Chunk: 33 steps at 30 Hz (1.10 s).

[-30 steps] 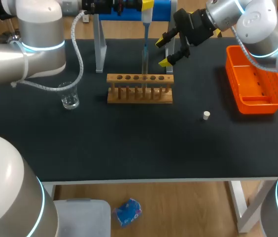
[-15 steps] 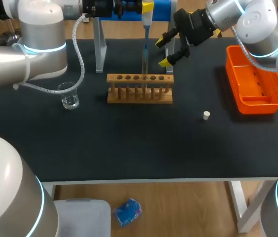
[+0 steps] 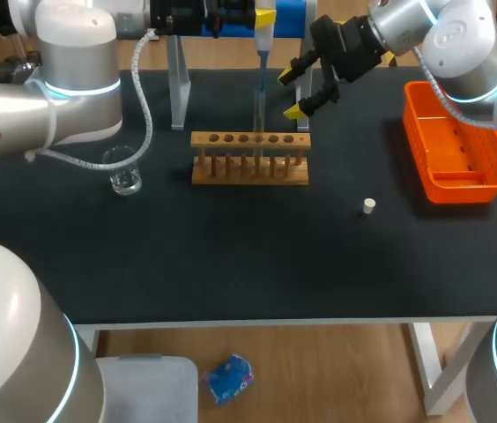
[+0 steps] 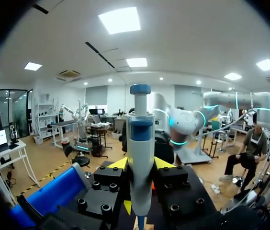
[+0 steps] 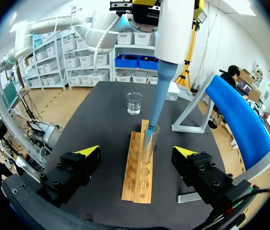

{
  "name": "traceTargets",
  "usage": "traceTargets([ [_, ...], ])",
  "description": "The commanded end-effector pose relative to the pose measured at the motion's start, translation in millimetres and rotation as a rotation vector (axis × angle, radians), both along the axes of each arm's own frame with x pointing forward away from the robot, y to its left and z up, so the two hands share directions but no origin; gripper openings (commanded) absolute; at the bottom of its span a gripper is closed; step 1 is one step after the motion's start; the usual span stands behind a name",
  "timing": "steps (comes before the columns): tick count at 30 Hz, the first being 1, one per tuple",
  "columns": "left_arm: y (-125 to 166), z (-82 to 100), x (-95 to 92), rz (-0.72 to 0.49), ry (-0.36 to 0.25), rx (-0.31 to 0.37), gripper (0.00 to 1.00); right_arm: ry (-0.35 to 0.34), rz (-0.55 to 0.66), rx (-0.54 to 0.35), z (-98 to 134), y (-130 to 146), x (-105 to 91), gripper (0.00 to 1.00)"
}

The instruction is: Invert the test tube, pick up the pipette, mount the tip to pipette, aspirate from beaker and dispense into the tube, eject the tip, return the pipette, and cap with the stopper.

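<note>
My left gripper (image 3: 264, 16) is shut on the white pipette (image 4: 140, 163), with a yellow fingertip on each side of its body. The pipette hangs upright over the wooden rack (image 3: 248, 159). Its blue tip (image 5: 155, 105) reaches down into the mouth of the glass test tube (image 5: 149, 146), which stands upright in the rack (image 5: 139, 175). My right gripper (image 3: 292, 94) stands open just right of the tube (image 3: 258, 119), level with it, and in its own view the tube lies ahead between its fingers (image 5: 137, 152) without touching them. The beaker (image 3: 125, 172) sits left of the rack. The white stopper (image 3: 368, 206) lies on the table to the right.
An orange tray (image 3: 456, 145) stands at the right edge. The blue pipette stand (image 3: 285, 16) on grey legs (image 3: 178, 84) is behind the rack. The beaker (image 5: 134, 103) shows beyond the rack's far end in the right wrist view.
My left arm's elbow has shifted slightly to the right; the pipette stays over the tube. The right arm has not moved.
</note>
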State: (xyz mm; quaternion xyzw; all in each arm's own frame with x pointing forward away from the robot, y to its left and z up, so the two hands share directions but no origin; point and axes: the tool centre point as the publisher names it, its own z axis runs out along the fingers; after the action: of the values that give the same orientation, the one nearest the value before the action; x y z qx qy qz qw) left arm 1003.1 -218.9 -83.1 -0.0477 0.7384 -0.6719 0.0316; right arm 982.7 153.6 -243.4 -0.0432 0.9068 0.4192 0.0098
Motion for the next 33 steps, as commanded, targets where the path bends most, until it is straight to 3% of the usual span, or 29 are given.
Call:
traceTargets([
  [1, 1.0, -3.0, -0.5, 0.004, 0.0, -0.002, 0.0, 0.001, 0.001, -0.002, 0.6, -0.6, -0.1, 1.0],
  [33, 1.6, -9.7, 0.8, 0.02, 0.008, -0.003, 0.0, 0.001, 0.001, -0.002, 0.6, -0.6, -0.1, 1.0],
])
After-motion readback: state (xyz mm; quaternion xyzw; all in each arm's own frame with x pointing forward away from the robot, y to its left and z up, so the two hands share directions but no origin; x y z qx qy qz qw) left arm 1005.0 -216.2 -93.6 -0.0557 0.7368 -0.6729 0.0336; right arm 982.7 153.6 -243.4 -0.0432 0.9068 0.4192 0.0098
